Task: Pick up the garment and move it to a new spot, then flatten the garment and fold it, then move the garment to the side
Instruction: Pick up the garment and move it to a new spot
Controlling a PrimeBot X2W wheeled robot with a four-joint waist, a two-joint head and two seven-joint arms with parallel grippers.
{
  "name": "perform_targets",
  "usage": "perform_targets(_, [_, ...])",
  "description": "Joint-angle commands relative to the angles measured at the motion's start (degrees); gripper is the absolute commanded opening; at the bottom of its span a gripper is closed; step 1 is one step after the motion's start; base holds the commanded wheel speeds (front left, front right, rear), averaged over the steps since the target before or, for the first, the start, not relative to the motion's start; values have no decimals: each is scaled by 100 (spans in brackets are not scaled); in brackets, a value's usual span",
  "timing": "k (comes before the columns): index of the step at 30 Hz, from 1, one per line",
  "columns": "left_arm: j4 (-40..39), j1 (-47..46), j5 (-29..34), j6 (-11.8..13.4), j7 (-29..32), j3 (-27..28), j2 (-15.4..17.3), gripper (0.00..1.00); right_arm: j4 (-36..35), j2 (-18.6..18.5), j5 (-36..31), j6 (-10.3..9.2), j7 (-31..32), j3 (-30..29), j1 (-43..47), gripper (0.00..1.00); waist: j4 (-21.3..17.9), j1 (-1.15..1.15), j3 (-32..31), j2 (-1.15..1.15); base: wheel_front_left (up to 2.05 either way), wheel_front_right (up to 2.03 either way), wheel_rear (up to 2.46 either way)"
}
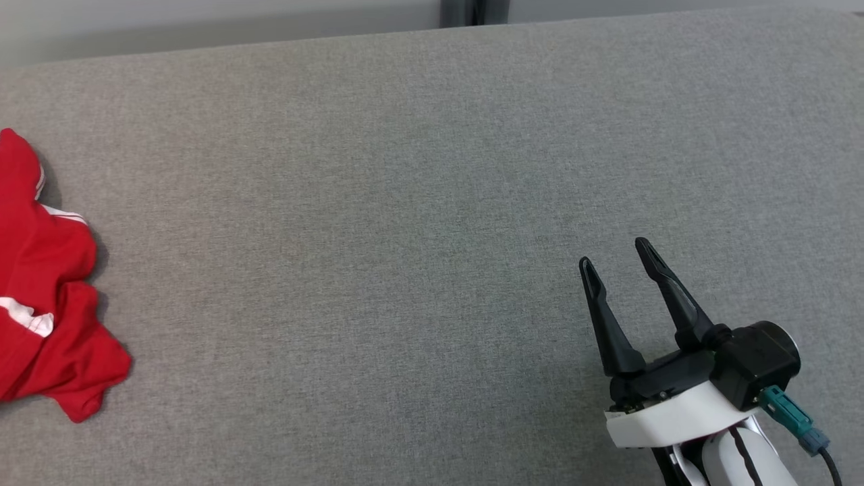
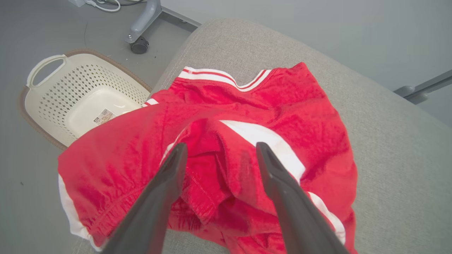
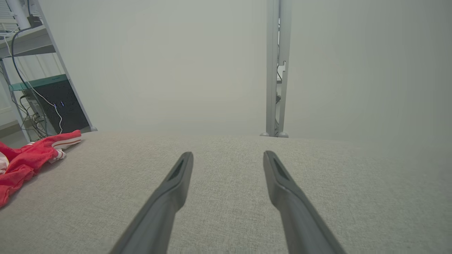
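Head view: crumpled red garment with white stripes (image 1: 47, 297) sits at the far left edge of the grey woven fabric surface (image 1: 378, 202), partly cut off by the frame. The right gripper (image 1: 613, 254) is at lower right, well apart from it, with fingers spread and nothing between them; looks parked to leave the middle free as a landing spot. Left wrist view: the left gripper (image 2: 221, 146) points straight at the bunched middle of the garment, fingers wide apart and straddling a raised fold, not clamped; can't tell if the tips touch cloth. Reads as lined up for the first pick. A cream perforated plastic laundry basket (image 2: 56, 98) is on the floor beside the surface. Right wrist view: fingers open over bare grey fabric, garment off at the left edge.
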Motion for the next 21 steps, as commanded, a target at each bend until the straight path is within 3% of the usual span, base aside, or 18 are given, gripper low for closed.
perform_targets(1, [98,-49,-83,-8,34,-76,73,100,-55,-37,-36,13,-8,10,27,100,-108,0,106,0,0,0,0])
perform_targets(11, [229,-52,-679,-8,622,-625,268,100,-179,-37,-74,13,-7,-9,82,100,-206,0,277,0,0,0,0])
perform_targets(12, [222,-64,-714,-8,622,-661,281,95,-179,-38,-76,13,-7,-12,84,100,-204,0,283,0,0,0,0])
perform_targets(14, [214,-98,-791,-8,616,-719,309,53,-173,-38,-76,13,-7,-10,80,100,-202,0,286,0,0,0,0])
perform_targets(15, [208,-111,-819,-8,603,-755,323,38,-168,-38,-73,13,-7,-6,75,100,-202,0,288,0,0,0,0])
perform_targets(17, [189,-128,-864,-8,539,-825,323,0,-159,-38,-64,13,-7,9,58,100,-202,0,292,0,0,0,0])
perform_targets(21, [147,-166,-964,-9,431,-927,400,0,-154,-38,-63,13,-7,31,16,100,-199,0,314,0,0,0,0])
